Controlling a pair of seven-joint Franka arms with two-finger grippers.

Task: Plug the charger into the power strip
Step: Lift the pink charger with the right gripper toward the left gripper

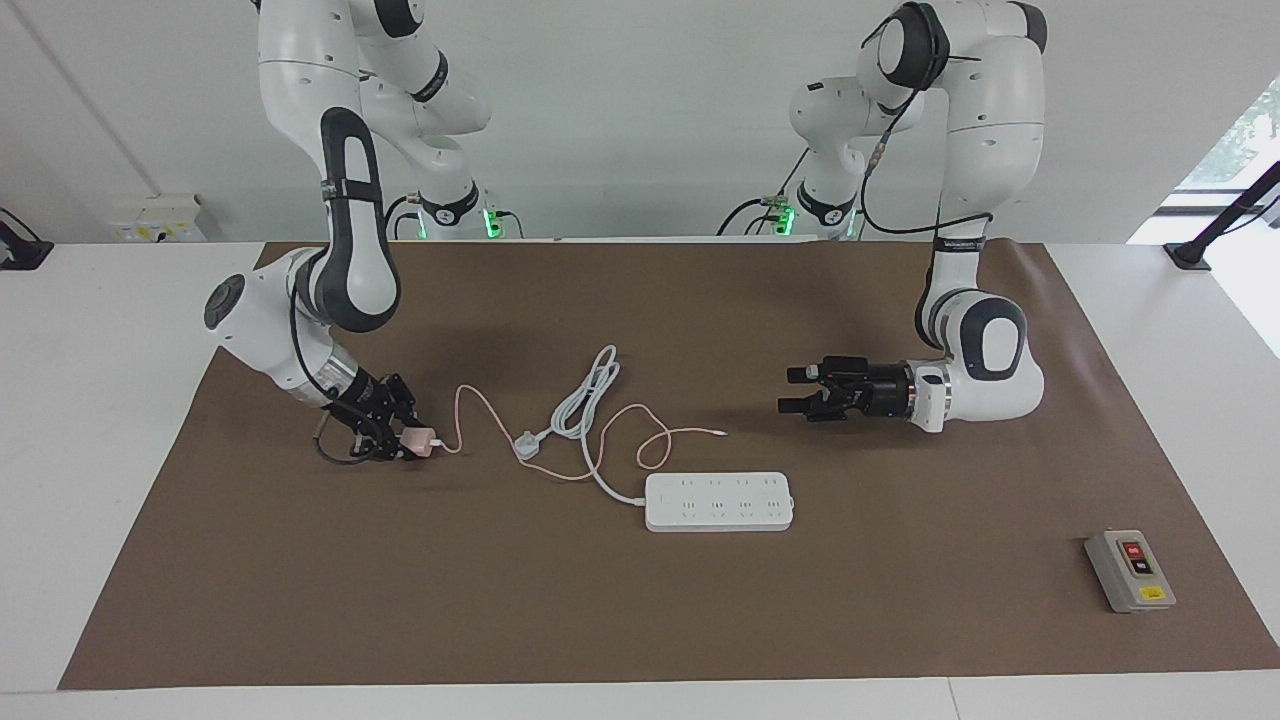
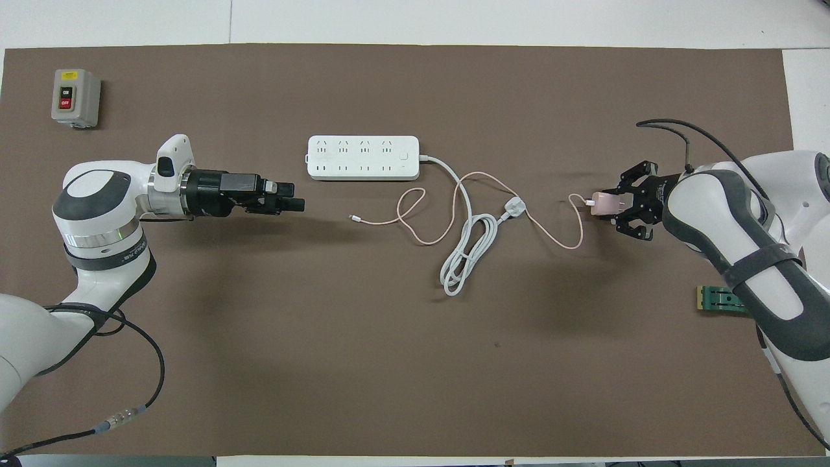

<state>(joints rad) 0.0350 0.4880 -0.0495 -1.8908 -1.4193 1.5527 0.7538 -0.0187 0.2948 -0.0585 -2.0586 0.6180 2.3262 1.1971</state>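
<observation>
The pale pink charger (image 1: 421,441) sits low at the mat toward the right arm's end of the table, between the fingers of my right gripper (image 1: 408,442), which is shut on it. In the overhead view the charger (image 2: 603,203) sticks out of the right gripper (image 2: 613,204). Its thin pink cable (image 2: 415,220) loops across the mat toward the power strip (image 1: 718,501). The white strip (image 2: 363,157) lies flat with its sockets up, mid-table. My left gripper (image 1: 792,390) is open and empty, held level above the mat beside the strip; it also shows in the overhead view (image 2: 295,196).
The white three-pin plug (image 1: 527,445) and its coiled thick white cord (image 2: 467,256) lie between the charger and the strip. A grey switch box (image 1: 1130,570) stands far from the robots at the left arm's end. A small green piece (image 2: 720,299) lies by the right arm.
</observation>
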